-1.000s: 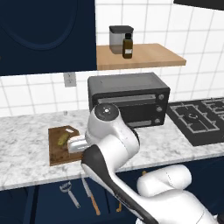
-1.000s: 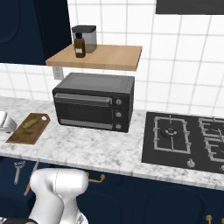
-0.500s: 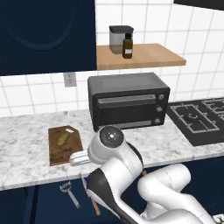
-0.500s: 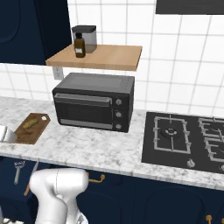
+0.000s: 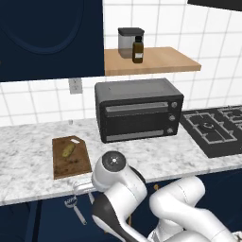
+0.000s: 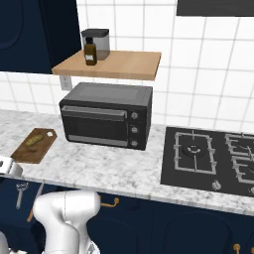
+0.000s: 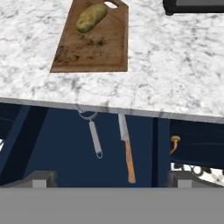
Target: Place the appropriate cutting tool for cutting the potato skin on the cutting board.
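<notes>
1. Left base view: the board (image 5: 71, 158) lies on the marble tabletop (image 5: 28, 160) left of the toaster oven (image 5: 138, 109), with the potato (image 5: 68, 150) on its far end. The peeler (image 5: 74, 208) shows below the tabletop's front edge, beside the arm.
2. Right base view: board (image 6: 33, 145) and potato (image 6: 33, 140) sit at the tabletop's (image 6: 114, 163) left end; the peeler (image 6: 20, 193) is below the edge.
3. Hand view: the hand (image 7: 111, 178) is empty, its fingers (image 7: 41, 178) spread wide apart. Peeler (image 7: 93, 133) and knife (image 7: 126, 148) lie side by side below the edge, near the board (image 7: 94, 41).

marble counter (image 5: 28, 156), cutting board (image 5: 71, 158), toaster oven (image 5: 138, 109)
</notes>
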Available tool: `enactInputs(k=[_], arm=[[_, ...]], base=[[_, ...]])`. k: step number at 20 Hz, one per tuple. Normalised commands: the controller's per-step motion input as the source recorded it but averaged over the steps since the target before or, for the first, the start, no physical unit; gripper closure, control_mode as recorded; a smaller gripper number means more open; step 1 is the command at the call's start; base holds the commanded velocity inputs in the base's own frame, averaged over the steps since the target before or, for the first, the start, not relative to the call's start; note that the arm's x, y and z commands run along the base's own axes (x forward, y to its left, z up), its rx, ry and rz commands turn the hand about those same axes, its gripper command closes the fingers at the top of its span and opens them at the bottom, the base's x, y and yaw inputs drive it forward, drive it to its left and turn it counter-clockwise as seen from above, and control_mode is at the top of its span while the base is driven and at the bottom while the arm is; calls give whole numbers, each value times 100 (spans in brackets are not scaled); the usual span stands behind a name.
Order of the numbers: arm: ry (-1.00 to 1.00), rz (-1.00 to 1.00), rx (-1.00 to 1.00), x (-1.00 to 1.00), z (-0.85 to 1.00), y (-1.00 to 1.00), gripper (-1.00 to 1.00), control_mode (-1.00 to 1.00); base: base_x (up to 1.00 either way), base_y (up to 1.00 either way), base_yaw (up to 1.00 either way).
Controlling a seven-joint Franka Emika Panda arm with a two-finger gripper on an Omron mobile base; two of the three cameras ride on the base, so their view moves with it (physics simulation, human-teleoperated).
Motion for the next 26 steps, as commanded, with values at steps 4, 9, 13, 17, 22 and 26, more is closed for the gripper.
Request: enactInputs(k=[4, 9, 13, 17, 22, 26], arm=[[2, 1, -1, 0, -2, 19, -100, -100], [0, 0, -2, 0, -57, 23, -100, -100], [1, 0, -1, 0, -62, 14, -100, -100], [0, 0, 0, 0, 0, 0, -100, -100], [0, 0, 0, 10, -29, 0, -100, -100], [0, 0, 0, 14, -46, 0, -100, -100]], base=[[0, 0, 0], [0, 0, 0], [0, 0, 0], [0, 0, 0], [0, 0, 0], [0, 0, 0]])
